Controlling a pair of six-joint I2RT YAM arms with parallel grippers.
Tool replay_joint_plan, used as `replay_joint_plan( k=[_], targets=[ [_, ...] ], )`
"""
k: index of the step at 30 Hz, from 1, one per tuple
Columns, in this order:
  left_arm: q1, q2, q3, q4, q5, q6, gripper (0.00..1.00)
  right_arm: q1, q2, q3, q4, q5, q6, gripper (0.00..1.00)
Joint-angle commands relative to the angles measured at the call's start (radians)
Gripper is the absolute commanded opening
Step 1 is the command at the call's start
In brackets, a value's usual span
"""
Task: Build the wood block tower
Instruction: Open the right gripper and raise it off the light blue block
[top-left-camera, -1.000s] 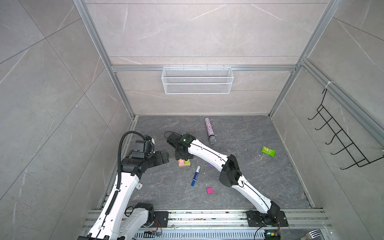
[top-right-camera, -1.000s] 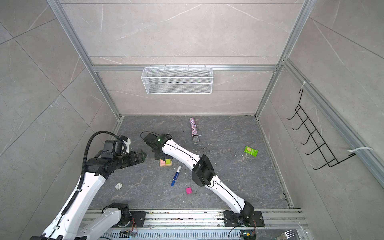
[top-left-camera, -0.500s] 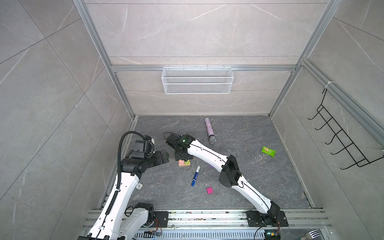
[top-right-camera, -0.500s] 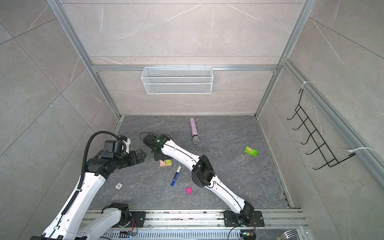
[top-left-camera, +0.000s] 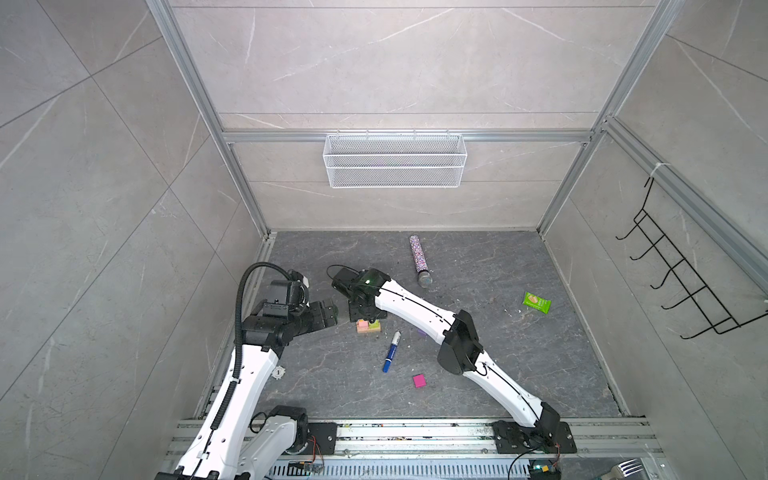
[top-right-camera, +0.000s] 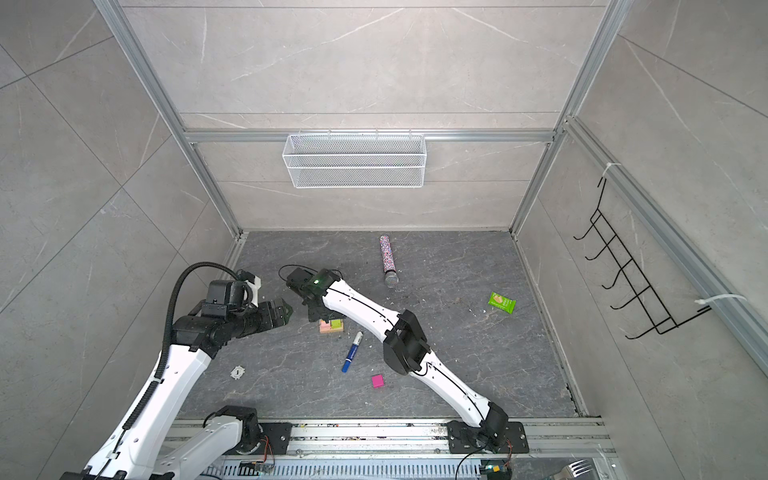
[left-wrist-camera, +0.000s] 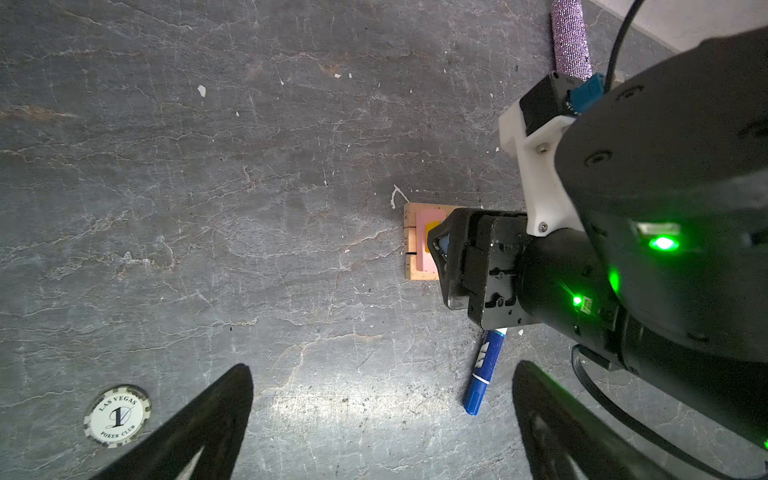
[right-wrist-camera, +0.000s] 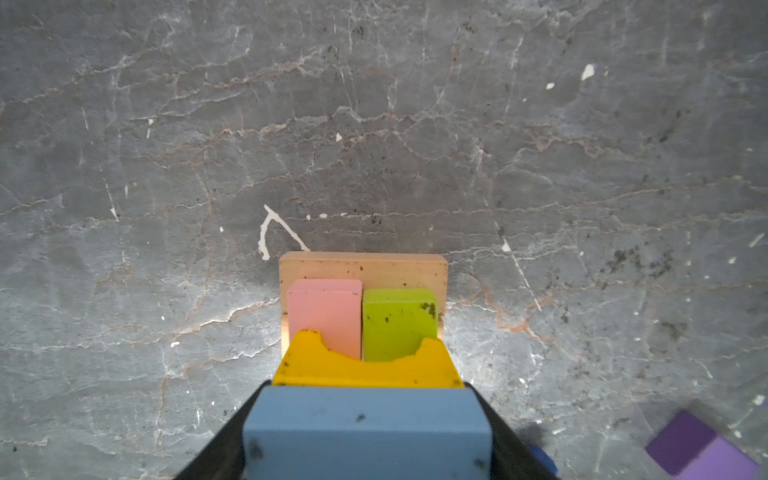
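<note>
Under right claw (top-left-camera: 367, 319), tower (right-wrist-camera: 324, 320) half-hidden; grip on blue block (right-wrist-camera: 365, 432) unclear; left claw (left-wrist-camera: 382, 370) spread.

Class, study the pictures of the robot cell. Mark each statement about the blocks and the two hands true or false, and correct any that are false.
1. The pink block and the green block lie side by side on the tan base. True.
2. The left hand grips the marker pen. False: that hand is open and holds nothing, and the pen lies on the floor.
3. The light-blue block sits between the fingers of the right hand, over the yellow arch. True.
4. The magenta block rests on the yellow arch. False: it lies alone on the floor, apart from the other blocks.
5. The glittery tube lies on the floor. True.
</note>
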Motion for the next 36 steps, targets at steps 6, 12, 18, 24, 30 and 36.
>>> replay_joint_plan(
  k=[6, 12, 18, 24, 30, 36],
  targets=[
    [0.004, -0.004, 0.012, -0.003, 0.005, -0.002, 1.00, 0.006, 0.014, 0.013, -0.018, 0.025, 0.007, 0.61],
    [0.005, 0.002, 0.012, 0.000, 0.009, -0.003, 1.00, 0.007, -0.004, 0.011, -0.018, 0.028, -0.011, 0.72],
    [0.004, 0.007, 0.012, 0.001, 0.016, -0.002, 1.00, 0.007, -0.045, -0.002, -0.010, 0.046, -0.043, 0.89],
    [0.004, 0.033, 0.014, 0.004, 0.039, 0.003, 1.00, 0.009, -0.087, -0.044, 0.005, 0.040, -0.055, 0.98],
    [0.005, 0.038, 0.010, 0.011, 0.054, 0.014, 1.00, 0.010, -0.173, -0.131, 0.039, 0.030, -0.062, 0.99],
    [0.003, 0.041, 0.005, 0.023, 0.099, 0.021, 1.00, 0.010, -0.259, -0.247, 0.095, 0.028, -0.070, 0.99]
  ],
)
